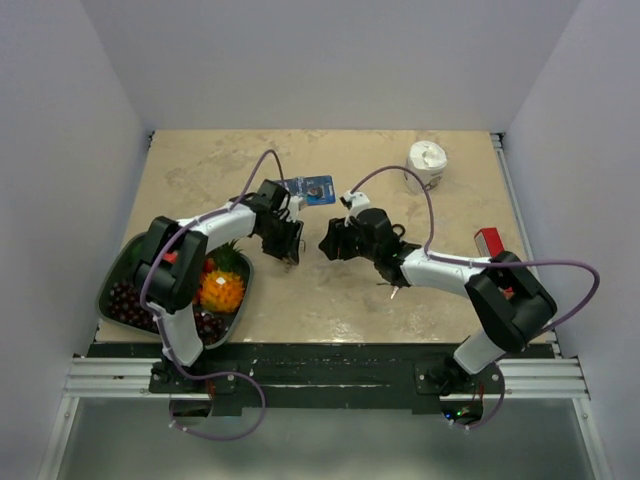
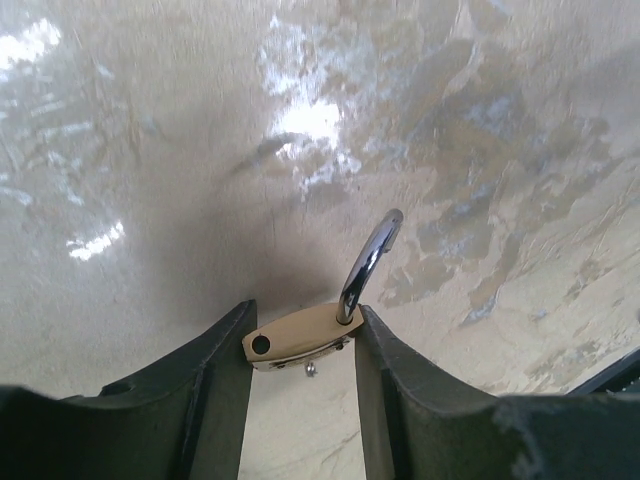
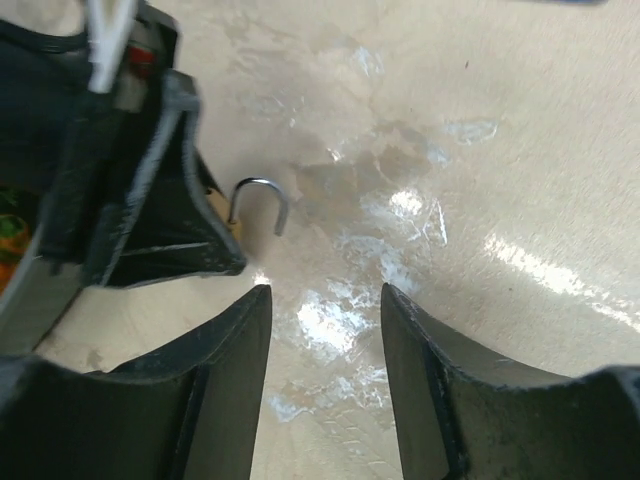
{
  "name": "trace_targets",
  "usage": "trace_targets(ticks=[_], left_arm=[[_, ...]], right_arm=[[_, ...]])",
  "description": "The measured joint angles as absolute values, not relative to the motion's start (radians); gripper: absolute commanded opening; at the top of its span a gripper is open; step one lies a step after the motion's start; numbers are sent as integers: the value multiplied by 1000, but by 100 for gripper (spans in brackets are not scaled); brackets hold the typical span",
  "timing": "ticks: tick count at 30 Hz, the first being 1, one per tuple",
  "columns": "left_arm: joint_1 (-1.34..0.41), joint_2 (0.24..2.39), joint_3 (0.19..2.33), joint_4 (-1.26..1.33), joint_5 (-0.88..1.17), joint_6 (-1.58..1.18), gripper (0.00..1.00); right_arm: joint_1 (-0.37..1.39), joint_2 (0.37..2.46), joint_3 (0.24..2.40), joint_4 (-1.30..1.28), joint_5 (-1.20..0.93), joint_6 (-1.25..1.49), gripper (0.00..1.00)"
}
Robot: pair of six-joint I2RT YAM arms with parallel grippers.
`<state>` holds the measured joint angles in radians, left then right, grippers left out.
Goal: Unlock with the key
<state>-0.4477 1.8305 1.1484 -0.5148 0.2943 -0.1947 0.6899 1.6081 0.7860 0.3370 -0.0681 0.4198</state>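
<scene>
Nearest the lens, your left jaws [image 2: 300, 322] are clamped on the small brass padlock [image 2: 295, 342]. Its shackle [image 2: 368, 262] rises beyond them with one leg seemingly free, so I judge it released. I cannot find the key between either pair; a silver stub [image 2: 312, 370] under the padlock cannot be identified. Your right jaws [image 3: 325, 298] stand apart, empty. Hold the padlock level and confirm the shackle swings. Surface [image 1: 200, 170]: fruit tray [image 1: 112, 292] left of the left jaws, blue card [image 1: 308, 188] behind them, white roll [image 1: 428, 162] and red block [image 1: 488, 240] beyond the right. Walls [image 1: 300, 60] plain white.
</scene>
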Motion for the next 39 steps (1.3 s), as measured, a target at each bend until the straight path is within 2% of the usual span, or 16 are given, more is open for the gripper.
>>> trace_targets(ticks=[6,12,18,23,25,26,28,33,39], left_arm=[[-437,1917,1269,-553,289,-195,28],[-423,2003,1401,-600,237,-189,58],[-420,2030,1455,-619,202,-170,72],[-420,2034,1467,-622,168,-158,75],[-420,2034,1467,-622,151,-152,81],[-420,2033,1467,-622,144,-146,91],[-420,2027,1464,-615,128,-138,99],[-427,1893,1349,-536,101,-102,99],[-492,1475,1174,-362,85,-59,100]], right_arm=[[690,1520,770,337,-41,393,54],[686,1472,720,335,11,362,54],[684,1470,716,333,28,349,54],[681,1470,715,333,36,347,54],[680,1470,715,332,37,347,56],[679,1470,716,332,38,347,57],[679,1465,715,327,44,347,60],[665,1397,701,322,75,348,63],[581,1332,685,277,115,397,64]])
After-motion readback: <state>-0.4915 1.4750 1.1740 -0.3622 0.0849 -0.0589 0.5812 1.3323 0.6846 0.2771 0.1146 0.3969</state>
